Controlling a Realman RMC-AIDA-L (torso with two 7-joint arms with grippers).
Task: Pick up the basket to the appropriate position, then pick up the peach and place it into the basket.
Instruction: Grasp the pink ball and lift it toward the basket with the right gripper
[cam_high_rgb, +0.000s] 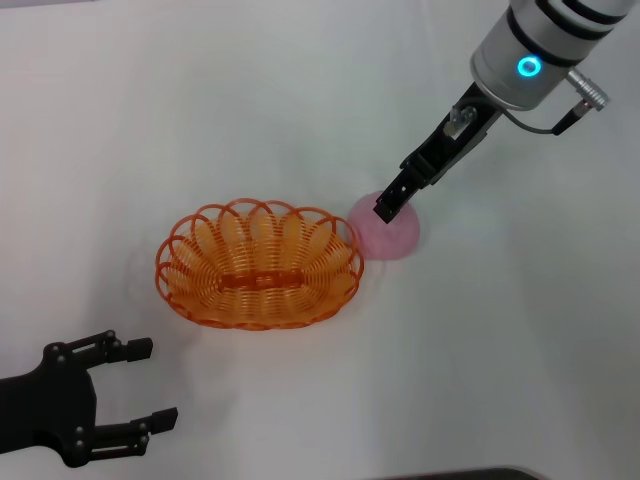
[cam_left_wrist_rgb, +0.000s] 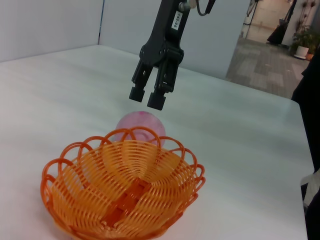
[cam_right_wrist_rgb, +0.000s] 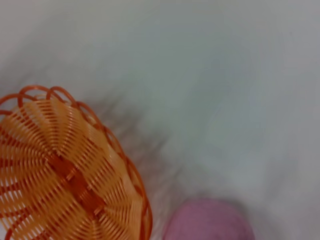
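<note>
- Head view: where is the peach (cam_high_rgb: 388, 236)?
- On the table (cam_high_rgb: 520, 330), just beside the basket (cam_high_rgb: 258, 264). The right gripper (cam_high_rgb: 389, 203) hangs over it, jaws wide apart.
- How will it handle?
- Round and likely smooth, so it may roll. Hold it across the middle.
- What's in the basket?
- Nothing.
- And the left gripper (cam_high_rgb: 140, 384)?
- Near the robot, jaws apart.

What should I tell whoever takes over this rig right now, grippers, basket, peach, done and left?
Left gripper: open, empty, parked near the table's front-left, clear of the basket.
Right gripper: fully open, empty, above the peach, not touching it.
Basket: upright on the white table, empty.
Peach: on the table just off the basket's right end.
Done: basket set down.
Left: grasp the peach, put it in the basket.
</note>
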